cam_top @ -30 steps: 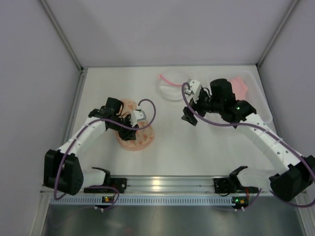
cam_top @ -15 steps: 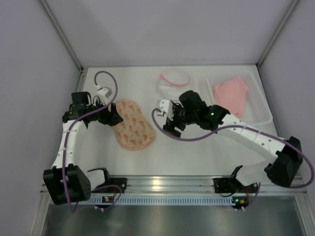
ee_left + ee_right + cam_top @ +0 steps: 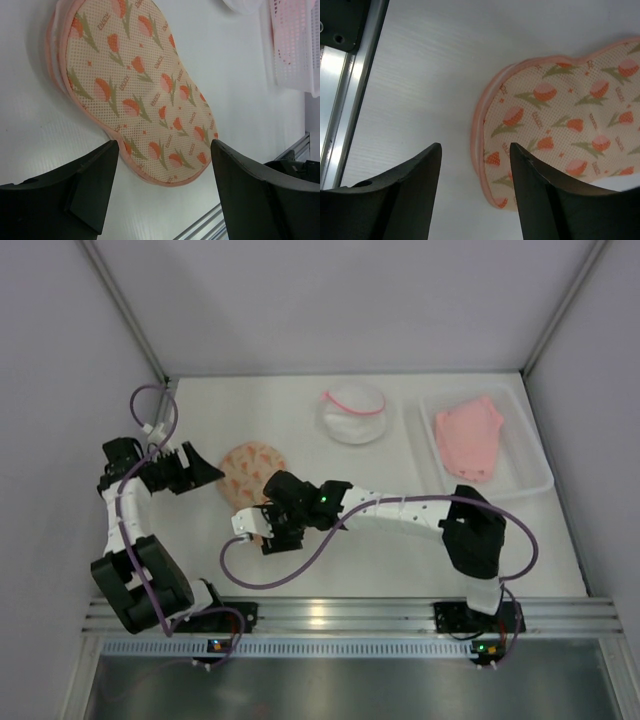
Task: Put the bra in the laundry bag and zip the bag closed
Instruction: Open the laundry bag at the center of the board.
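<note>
**Bench contents, one moment**

1. Laundry bag (image 3: 250,462): peanut-shaped case, peach fabric with a red-orange flower print and pink edging. Lies flat on the white bench (image 3: 400,560), printed side up, left of centre in the overhead view. Its lower end is covered there by the right arm. The two halves lie together; the zip's state cannot be told.
2. Bra (image 3: 470,435): plain salmon-pink fabric, lying loose inside the clear plastic tray (image 3: 541,480) at the upper right of the overhead view, well apart from the bag.
3. White mesh round pouch with pink rim (image 3: 352,412): upper centre, between bag and tray, touching neither.
4. Left claw (image 3: 208,473): at the far left, pointing toward the bag's upper lobe, just beside it. Jaws wide, holding nothing. In its wrist view most of the bag shows beyond the fingers (image 3: 95,185).
5. Right claw (image 3: 265,536): reaches across the bench to the bag's lower end. Jaws apart at a moderate gap, gripping nothing. In its wrist view the bag's rounded end (image 3: 560,125) lies ahead of the gap, untouched by either finger.
</note>
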Tool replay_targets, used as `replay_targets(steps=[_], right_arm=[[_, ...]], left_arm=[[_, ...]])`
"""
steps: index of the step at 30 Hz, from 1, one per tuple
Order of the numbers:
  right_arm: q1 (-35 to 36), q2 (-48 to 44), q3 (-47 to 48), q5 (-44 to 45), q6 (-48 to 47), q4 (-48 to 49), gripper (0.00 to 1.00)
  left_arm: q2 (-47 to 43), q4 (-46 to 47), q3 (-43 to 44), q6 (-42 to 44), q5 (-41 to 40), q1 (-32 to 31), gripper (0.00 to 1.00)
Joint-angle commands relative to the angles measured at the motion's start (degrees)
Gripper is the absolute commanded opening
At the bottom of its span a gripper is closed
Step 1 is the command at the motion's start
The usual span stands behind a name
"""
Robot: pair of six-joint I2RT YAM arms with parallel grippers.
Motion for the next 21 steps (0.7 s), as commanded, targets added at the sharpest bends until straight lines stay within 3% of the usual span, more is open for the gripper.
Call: replay_targets(steps=[1,5,15,21], right_arm=[[0.7,4.2,5.7,-4.0,-3.4,2.0,0.57],[1.1,8.2,7.2,-3.4,-6.3,1.9,0.56],[0.2,12.0,6.1,1.6,-5.2,6.4,0.42],[-0.7,10.6,4.9,2.7,-5.0,6.6,0.15]], left_arm=[[-1.9,0.2,-1.0,1.9,2.9,0.2,0.80],[-1.8,0.1,-1.1,3.0,2.8,0.1,0.81],[-1.2,0.0,-1.8,4.1,3.8,0.3,0.81],[-0.8,-0.2,-2.1,4.8,4.4,0.4,0.81]])
